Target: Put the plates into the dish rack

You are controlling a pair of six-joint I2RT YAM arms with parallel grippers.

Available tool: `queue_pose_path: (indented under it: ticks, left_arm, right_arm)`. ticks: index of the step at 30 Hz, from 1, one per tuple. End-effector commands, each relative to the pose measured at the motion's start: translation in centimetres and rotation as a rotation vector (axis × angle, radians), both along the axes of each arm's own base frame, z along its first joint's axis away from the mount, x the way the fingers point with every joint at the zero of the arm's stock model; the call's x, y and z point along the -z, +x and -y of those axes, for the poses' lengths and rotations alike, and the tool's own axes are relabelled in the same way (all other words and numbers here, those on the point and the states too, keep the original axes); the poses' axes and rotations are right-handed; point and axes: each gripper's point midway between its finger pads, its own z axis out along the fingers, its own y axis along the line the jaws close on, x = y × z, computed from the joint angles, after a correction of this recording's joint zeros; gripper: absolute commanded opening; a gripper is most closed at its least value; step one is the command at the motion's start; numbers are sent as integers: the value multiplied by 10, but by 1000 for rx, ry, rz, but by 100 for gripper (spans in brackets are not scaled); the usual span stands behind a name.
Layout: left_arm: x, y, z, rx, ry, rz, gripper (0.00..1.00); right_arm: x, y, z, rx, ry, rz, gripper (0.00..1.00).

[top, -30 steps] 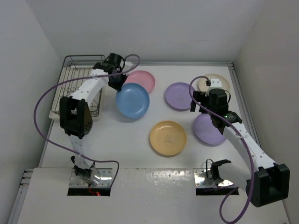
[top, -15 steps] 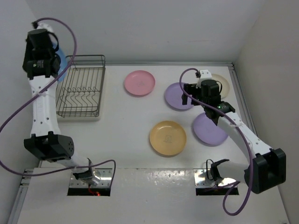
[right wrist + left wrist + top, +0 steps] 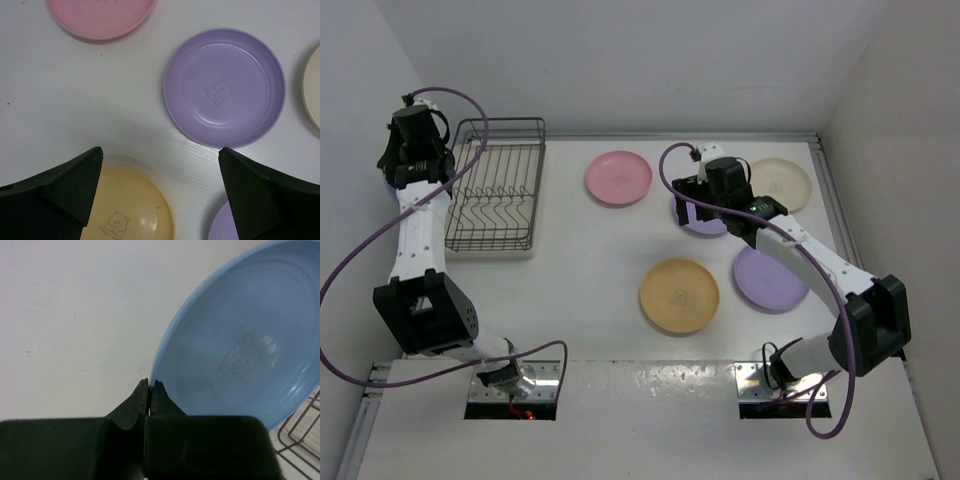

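Broadly, the table (image 3: 580, 270) carries the rack (image 3: 495, 190) at its far left, with no plate in it yet. Five plates lie flat to its right: pink plate (image 3: 618, 178), cream plate (image 3: 782, 184), orange plate (image 3: 679, 295), far purple plate (image 3: 225, 87) and near purple plate (image 3: 768, 278).

The left gripper (image 3: 150, 382) is raised at the rack's left side. Its jaws are pinched together on the rim of the blue plate (image 3: 235, 350), which hangs tilted beside a corner of the rack.

The right gripper (image 3: 159, 155) hovers over the table between the far purple and orange plates, jaws spread wide and holding nothing.

The main risk is that thin rim pinch: the blue plate could pivot or slip as it is lowered. It might also strike the tines (image 3: 492, 212) and end up lying across them, or shove the light rack. On the right, a finger could skid off a flat rim and push one plate into its neighbours.
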Motion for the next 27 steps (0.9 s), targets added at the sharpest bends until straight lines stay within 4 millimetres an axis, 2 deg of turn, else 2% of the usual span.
queue_pose_path:
  ticks: [1, 2, 8, 9, 18, 22, 25, 27]
  left_arm:
    - [-28, 7, -5, -2, 45, 163, 0]
    - [-14, 11, -3, -2, 39, 139, 0]
    - [2, 28, 19, 15, 70, 130, 0]
    - [10, 25, 16, -23, 79, 119, 0]
    - [28, 21, 25, -74, 143, 93, 0]
    - [49, 20, 31, -66, 89, 70, 0]
    - [74, 18, 37, -45, 71, 14, 0]
    - [80, 17, 38, -52, 53, 23, 1]
  right_arm:
    - [-20, 4, -5, 1, -43, 55, 99]
    - [-20, 4, -5, 4, -50, 60, 99]
    - [-23, 3, -4, 1, -93, 71, 99]
    - [-23, 3, -2, 8, -101, 73, 99]
    - [-20, 0, 5, 18, -121, 83, 99]
    - [-20, 1, 4, 20, -113, 83, 99]
    - [-16, -1, 5, 21, -117, 74, 99]
    - [-15, -1, 6, 28, -117, 69, 99]
